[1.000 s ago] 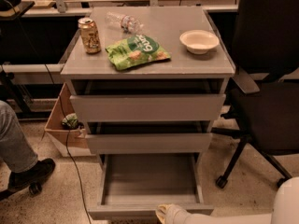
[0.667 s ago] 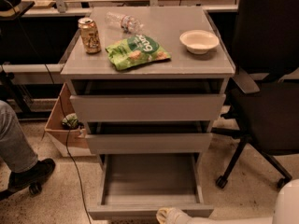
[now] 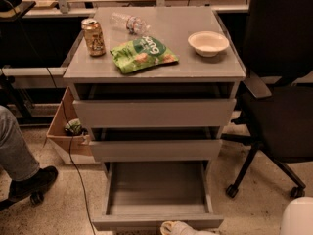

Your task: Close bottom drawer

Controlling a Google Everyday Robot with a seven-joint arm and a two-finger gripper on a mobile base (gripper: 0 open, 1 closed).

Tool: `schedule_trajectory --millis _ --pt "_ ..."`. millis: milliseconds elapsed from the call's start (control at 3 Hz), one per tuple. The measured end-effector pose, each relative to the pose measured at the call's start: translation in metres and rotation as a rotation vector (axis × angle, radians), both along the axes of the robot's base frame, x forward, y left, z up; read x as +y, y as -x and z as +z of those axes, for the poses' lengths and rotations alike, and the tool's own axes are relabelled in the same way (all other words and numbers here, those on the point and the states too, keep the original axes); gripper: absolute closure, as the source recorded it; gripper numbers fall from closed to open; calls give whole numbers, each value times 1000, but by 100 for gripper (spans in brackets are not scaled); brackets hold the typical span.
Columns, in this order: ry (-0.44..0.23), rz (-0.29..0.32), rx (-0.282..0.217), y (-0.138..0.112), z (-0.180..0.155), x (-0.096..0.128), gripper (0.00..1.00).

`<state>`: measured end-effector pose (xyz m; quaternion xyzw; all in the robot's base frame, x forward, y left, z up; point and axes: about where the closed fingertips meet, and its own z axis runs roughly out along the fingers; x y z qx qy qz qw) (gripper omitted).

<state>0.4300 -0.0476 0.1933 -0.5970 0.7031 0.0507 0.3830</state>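
My gripper (image 3: 183,227), shut, sits at bottom centre, seemingly against the front of the open bottom drawer (image 3: 156,192), lying just above it.

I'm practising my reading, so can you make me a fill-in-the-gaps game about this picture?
1. The bottom drawer stands ____, not shut.
2. The green bag lies between the can and the white ____.
3. The gripper pokes in at the view's lower edge, right in front of the lowest ____.
Missing words: open; bowl; drawer.
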Motion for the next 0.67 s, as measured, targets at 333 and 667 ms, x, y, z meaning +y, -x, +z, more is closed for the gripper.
schedule_trajectory --millis 333,667 --pt "-30 1 -55 -24 -17 10 100" --pt "-32 3 -62 -26 -18 11 100"
